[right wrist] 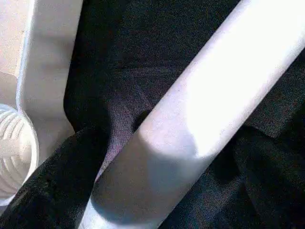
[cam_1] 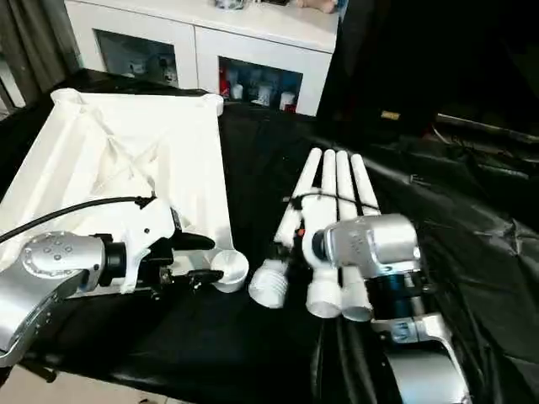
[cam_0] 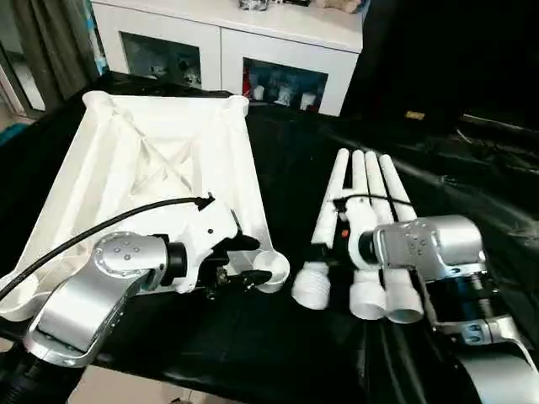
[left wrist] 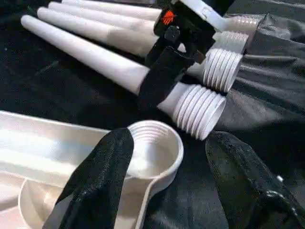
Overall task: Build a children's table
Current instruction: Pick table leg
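I look down on a table draped in wrinkled black plastic sheeting (cam_0: 286,168), glossy where the light catches its folds. Beyond its far edge stands a white cabinet with glass doors (cam_0: 227,46), small items dim behind the panes, and a grey curtain (cam_0: 46,42) hangs at the far left of the room.

The white plastic square table top (cam_0: 143,160) lies ribbed side up over the left half of the sheeting, one rounded corner socket (cam_0: 271,270) close to the near edge. Just right of it four long white tapered legs (cam_0: 370,202) lie side by side, threaded ends toward me, narrow ends toward the cabinet.

My left gripper (left wrist: 167,157) hovers at that near socket, its two black fingers (left wrist: 102,176) partly spread with the socket's rim between them; I see nothing clamped.

My right gripper (left wrist: 164,71) reaches down onto the leftmost leg (cam_0: 324,223), nearest the top, its fingers wide apart. The right wrist view shows that leg passing between them, but shadow hides the contact, so I think it is straddled rather than gripped.
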You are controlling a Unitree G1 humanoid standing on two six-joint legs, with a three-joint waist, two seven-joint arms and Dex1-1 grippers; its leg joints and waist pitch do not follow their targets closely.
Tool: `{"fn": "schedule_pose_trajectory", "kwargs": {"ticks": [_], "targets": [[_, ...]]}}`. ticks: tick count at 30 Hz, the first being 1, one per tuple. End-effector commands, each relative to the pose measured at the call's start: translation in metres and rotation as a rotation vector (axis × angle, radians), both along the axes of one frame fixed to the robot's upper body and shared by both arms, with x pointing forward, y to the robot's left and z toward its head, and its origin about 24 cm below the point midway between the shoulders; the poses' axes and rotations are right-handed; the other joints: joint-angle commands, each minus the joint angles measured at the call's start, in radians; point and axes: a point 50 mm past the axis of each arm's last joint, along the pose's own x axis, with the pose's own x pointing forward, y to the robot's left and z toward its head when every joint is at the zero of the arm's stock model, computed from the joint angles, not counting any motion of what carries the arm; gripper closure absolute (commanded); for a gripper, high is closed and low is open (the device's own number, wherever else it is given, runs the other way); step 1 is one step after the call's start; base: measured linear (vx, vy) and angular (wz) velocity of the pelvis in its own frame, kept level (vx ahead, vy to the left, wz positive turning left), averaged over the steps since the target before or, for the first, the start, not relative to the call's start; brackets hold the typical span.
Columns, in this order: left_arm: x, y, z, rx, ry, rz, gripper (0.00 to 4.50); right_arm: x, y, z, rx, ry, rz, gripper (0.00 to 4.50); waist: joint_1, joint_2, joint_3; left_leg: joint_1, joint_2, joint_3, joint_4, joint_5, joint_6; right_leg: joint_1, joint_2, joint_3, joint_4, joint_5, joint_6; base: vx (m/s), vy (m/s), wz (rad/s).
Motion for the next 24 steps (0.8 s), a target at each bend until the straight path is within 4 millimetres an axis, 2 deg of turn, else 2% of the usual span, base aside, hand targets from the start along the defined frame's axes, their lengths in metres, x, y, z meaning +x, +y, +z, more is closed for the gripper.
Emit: {"fn": "schedule_pose_trajectory", "kwargs": {"ticks": [1, 2, 3, 5, 7, 10, 12, 13, 16, 18, 20, 22, 23, 24], "targets": [[-0.004, -0.003, 0.001, -0.001, 0.002, -0.017, 1.57, 0.0, -0.004, -0.007, -0.014, 0.042, -0.024, 0.0, 0.001, 0.015, -0.059, -0.011, -0.014, 0.035, -0.085, -0.096, -0.058, 0.06, -0.004, 0.01, -0.058, -0.2, -0.153, 0.0, 0.0, 0.0], [-0.004, -0.003, 0.001, -0.001, 0.002, -0.017, 1.57, 0.0, -0.004, -0.007, -0.014, 0.042, -0.024, 0.0, 0.001, 0.015, -0.059, -0.011, -0.014, 0.035, -0.085, -0.096, -0.058, 0.06, -0.004, 0.01, -0.058, -0.2, -0.153, 0.0, 0.0, 0.0], [-0.004, -0.003, 0.001, 0.0, 0.003, -0.017, 1.51, 0.0, -0.004, -0.007, -0.012, 0.045, -0.027, 0.19, 0.001, 0.013, -0.058, -0.011, -0.014, 0.035, -0.086, -0.103, -0.059, 0.059, -0.003, 0.009, -0.059, -0.201, -0.151, 0.0, 0.0, 0.0], [-0.005, -0.003, 0.001, 0.0, 0.013, -0.018, 1.51, 0.001, -0.005, -0.009, -0.012, 0.049, -0.036, 0.19, 0.001, 0.011, -0.058, -0.011, -0.014, 0.035, -0.086, -0.107, -0.06, 0.059, -0.003, 0.009, -0.059, -0.203, -0.15, 0.0, 0.0, 0.0], [-0.007, -0.003, 0.001, 0.002, 0.026, -0.024, 1.48, 0.002, -0.005, -0.01, -0.011, 0.053, -0.042, 0.47, 0.001, 0.008, -0.059, -0.011, -0.015, 0.035, -0.086, -0.118, -0.061, 0.058, -0.004, 0.009, -0.06, -0.22, -0.146, 0.0, 0.0, 0.0], [-0.008, -0.003, 0.002, 0.0, 0.032, -0.029, 1.48, 0.003, -0.006, -0.011, -0.009, 0.059, -0.052, 0.64, 0.0, 0.009, -0.059, -0.012, -0.014, 0.034, -0.086, -0.124, -0.063, 0.058, -0.004, 0.009, -0.061, -0.225, -0.145, 0.0, 0.0, 0.0], [-0.01, -0.003, 0.002, 0.01, 0.038, -0.047, 1.48, 0.003, -0.006, -0.013, -0.006, 0.063, -0.062, 0.95, 0.001, 0.009, -0.059, -0.011, -0.014, 0.035, -0.086, -0.127, -0.064, 0.057, -0.003, 0.009, -0.061, -0.226, -0.144, 0.0, 0.0, 0.0], [-0.01, -0.003, 0.002, 0.014, 0.04, -0.053, 1.23, 0.003, -0.006, -0.013, -0.005, 0.064, -0.066, 1.05, 0.0, 0.008, -0.059, -0.012, -0.014, 0.034, -0.087, -0.131, -0.064, 0.057, -0.003, 0.008, -0.061, -0.23, -0.142, 0.0, 0.0, 0.0], [-0.011, -0.004, 0.003, 0.008, 0.038, -0.059, 1.13, 0.004, -0.007, -0.016, 0.002, 0.071, -0.086, 1.27, -0.001, 0.009, -0.06, -0.012, -0.014, 0.034, -0.087, -0.134, -0.067, 0.057, -0.003, 0.009, -0.06, -0.226, -0.143, 0.0, 0.0, 0.0], [-0.011, -0.003, 0.004, 0.01, 0.035, -0.058, 0.89, 0.004, -0.007, -0.019, 0.011, 0.079, -0.099, 1.43, -0.001, 0.012, -0.059, -0.011, -0.014, 0.033, -0.088, -0.141, -0.07, 0.056, -0.003, 0.008, -0.06, -0.227, -0.145, 0.0, 0.0, 0.0], [-0.011, -0.003, 0.004, 0.013, 0.032, -0.057, 0.78, 0.004, -0.007, -0.02, 0.019, 0.081, -0.105, 1.51, -0.002, 0.009, -0.06, -0.012, -0.014, 0.033, -0.088, -0.15, -0.069, 0.057, -0.003, 0.008, -0.061, -0.237, -0.142, 0.0, 0.0, 0.0], [-0.009, -0.002, 0.005, 0.017, 0.028, -0.057, 0.67, 0.005, -0.007, -0.02, 0.038, 0.083, -0.121, 1.73, -0.002, 0.011, -0.059, -0.012, -0.014, 0.033, -0.089, -0.165, -0.071, 0.055, -0.003, 0.008, -0.063, -0.256, -0.138, 0.0, 0.0, 0.0], [-0.009, -0.002, 0.005, 0.019, 0.026, -0.055, 0.67, 0.005, -0.007, -0.021, 0.044, 0.084, -0.126, 1.73, -0.003, 0.017, -0.059, -0.011, -0.014, 0.032, -0.089, -0.174, -0.074, 0.054, -0.003, 0.008, -0.063, -0.262, -0.139, 0.0, 0.0, 0.0], [-0.007, -0.001, 0.005, 0.021, 0.022, -0.052, 0.45, 0.006, -0.007, -0.02, 0.05, 0.082, -0.132, 1.83, -0.004, 0.014, -0.059, -0.012, -0.014, 0.032, -0.089, -0.175, -0.075, 0.055, -0.002, 0.008, -0.064, -0.263, -0.138, 0.0, 0.0, 0.0]]}}
